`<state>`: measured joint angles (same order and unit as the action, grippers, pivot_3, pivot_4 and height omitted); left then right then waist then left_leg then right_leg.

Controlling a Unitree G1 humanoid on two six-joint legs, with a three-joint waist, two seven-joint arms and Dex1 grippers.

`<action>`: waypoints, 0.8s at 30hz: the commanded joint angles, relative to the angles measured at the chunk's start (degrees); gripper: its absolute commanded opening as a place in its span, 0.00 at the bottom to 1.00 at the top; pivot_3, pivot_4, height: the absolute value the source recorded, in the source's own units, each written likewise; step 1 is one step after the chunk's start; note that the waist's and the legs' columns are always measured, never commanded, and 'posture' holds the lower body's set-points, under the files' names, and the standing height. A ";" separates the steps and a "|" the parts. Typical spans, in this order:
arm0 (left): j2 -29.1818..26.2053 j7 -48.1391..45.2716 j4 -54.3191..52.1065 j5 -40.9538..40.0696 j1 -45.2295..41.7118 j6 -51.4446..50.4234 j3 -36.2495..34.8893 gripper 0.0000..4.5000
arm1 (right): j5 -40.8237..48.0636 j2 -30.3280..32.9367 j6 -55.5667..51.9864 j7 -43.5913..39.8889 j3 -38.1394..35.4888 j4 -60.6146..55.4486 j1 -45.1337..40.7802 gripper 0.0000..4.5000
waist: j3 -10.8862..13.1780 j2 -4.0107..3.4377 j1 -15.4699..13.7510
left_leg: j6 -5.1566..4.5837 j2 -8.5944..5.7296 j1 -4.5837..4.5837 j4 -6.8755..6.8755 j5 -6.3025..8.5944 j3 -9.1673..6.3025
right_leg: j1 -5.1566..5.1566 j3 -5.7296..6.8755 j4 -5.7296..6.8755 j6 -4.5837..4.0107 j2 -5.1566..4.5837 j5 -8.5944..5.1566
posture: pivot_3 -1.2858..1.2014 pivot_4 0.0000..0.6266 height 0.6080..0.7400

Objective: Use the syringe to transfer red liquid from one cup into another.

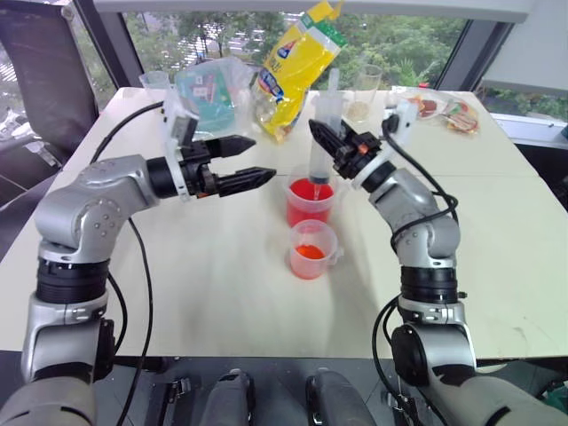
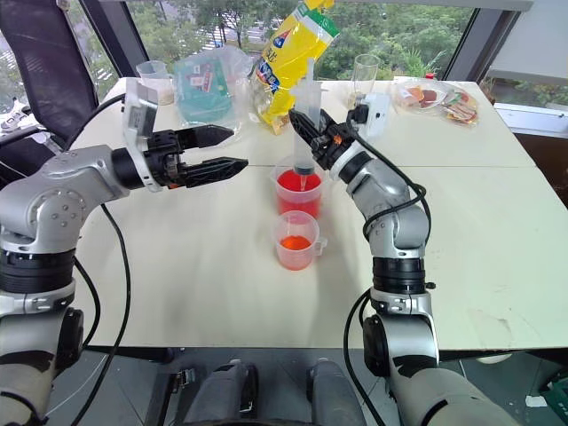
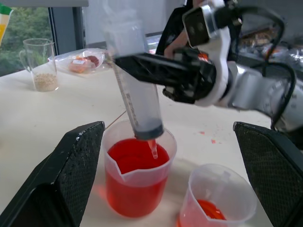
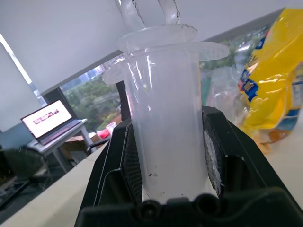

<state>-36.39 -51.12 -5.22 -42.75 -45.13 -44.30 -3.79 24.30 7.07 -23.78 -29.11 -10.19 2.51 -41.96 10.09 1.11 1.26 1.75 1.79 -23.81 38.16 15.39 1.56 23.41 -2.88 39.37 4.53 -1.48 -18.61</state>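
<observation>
The right end effector point(image 4: 166, 156) clamps the syringe point(image 4: 165, 127) barrel, a yellow bag point(image 4: 274, 80) beyond.

syringe point(image 3: 137, 94) upright, tip over larger cup point(image 3: 137, 182) | red liquid point(image 3: 135, 158) inside

We see a wide, cream-coloured rectangular table point(image 1: 222, 302) filling most of the head view, with a thin seam crossing its middle. Behind its far edge, along the top of the frame, large windows with dark slanted frames point(image 1: 114, 40) show green trees point(image 2: 390, 31) in daylight. In the upper left corner stands a black mesh-backed office chair point(image 1: 40, 62). At the right edge, a white window sill or ledge point(image 1: 537, 129) runs beside the table. In the right wrist view, a white roller blind point(image 4: 61, 33) hangs above the glass, and an open laptop on a small grey stand point(image 4: 49, 123) sits at the lower left.
</observation>
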 commanded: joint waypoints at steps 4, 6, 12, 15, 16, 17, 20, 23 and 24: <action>3.22 -2.89 7.05 4.05 -7.66 5.09 1.68 1.00 | -3.10 -1.58 11.40 -1.77 3.69 3.16 3.05 0.30 | 0.00 0.00 0.02 | 0.04 -0.01 0.02 0.01 -0.02 0.02 | 0.00 0.00 0.05 0.00 0.01 0.00 | 0.52 0.24 1.00; 4.01 -4.22 8.97 5.10 -9.06 6.02 2.38 1.00 | -3.51 -1.56 12.89 -2.02 4.35 4.31 3.18 0.30 | 0.00 0.00 -0.02 | 0.05 -0.02 0.02 0.02 -0.03 0.03 | 0.00 0.01 0.05 0.00 0.02 0.00 | 0.52 0.24 1.00; 7.31 -8.15 14.65 7.69 -13.72 8.12 4.81 1.00 | -4.29 -1.46 15.54 -2.63 6.06 6.04 4.07 0.30 | 0.00 0.00 -0.03 | 0.09 -0.01 0.02 0.01 -0.05 0.02 | 0.00 0.01 0.03 0.00 0.02 0.00 | 0.52 0.24 1.00; 9.02 -9.50 17.67 9.18 -15.40 9.46 5.62 1.00 | -4.55 -1.31 16.12 -3.11 6.70 6.16 4.47 0.30 | 0.00 0.00 -0.01 | 0.13 -0.01 0.03 0.01 -0.08 0.02 | 0.00 0.01 0.04 0.00 0.02 0.00 | 0.52 0.24 1.00; 9.63 -9.86 18.73 9.62 -16.00 9.80 5.71 1.00 | -4.64 -1.29 16.25 -3.27 6.92 6.14 4.60 0.30 | 0.00 0.00 -0.03 | 0.13 -0.01 0.03 0.01 -0.08 0.02 | 0.00 0.01 0.05 0.00 0.03 0.00 | 0.52 0.24 1.00; 10.13 -10.23 19.64 9.98 -16.51 10.05 5.75 1.00 | -4.77 -1.28 16.37 -3.43 7.16 6.13 4.69 0.30 | 0.00 0.00 -0.04 | 0.12 -0.01 0.03 0.02 -0.07 0.02 | 0.00 0.01 0.06 0.00 0.03 0.00 | 0.52 0.24 1.00; 11.69 -11.07 22.33 11.24 -17.71 11.04 6.01 1.00 | -5.05 -1.18 16.77 -3.74 7.79 6.20 4.75 0.30 | 0.00 0.00 -0.05 | 0.12 -0.01 0.03 0.02 -0.07 0.02 | 0.00 0.01 0.06 0.00 0.03 0.00 | 0.52 0.24 1.00; 13.15 -11.83 24.46 12.13 -18.55 11.59 6.32 1.00 | -5.09 -1.07 17.07 -3.93 8.16 6.37 4.62 0.30 | 0.00 0.00 -0.05 | 0.12 -0.01 0.03 0.02 -0.07 0.02 | 0.00 0.01 0.06 0.00 0.03 0.00 | 0.52 0.24 1.00; 13.66 -12.03 25.13 12.42 -18.83 11.71 6.41 1.00 | -5.06 -1.06 17.05 -3.93 8.23 6.43 4.52 0.30 | 0.00 0.00 -0.04 | 0.12 -0.01 0.03 0.02 -0.07 0.02 | 0.00 0.01 0.06 0.00 0.03 0.00 | 0.52 0.24 1.00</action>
<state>-22.82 -62.47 20.10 -30.66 -61.66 -34.01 2.77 19.19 5.85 -7.98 -32.72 -2.10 9.99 -36.60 10.09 1.11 1.22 1.87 1.78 -23.79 38.18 15.32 1.58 23.41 -2.87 39.44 4.53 -1.46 -18.61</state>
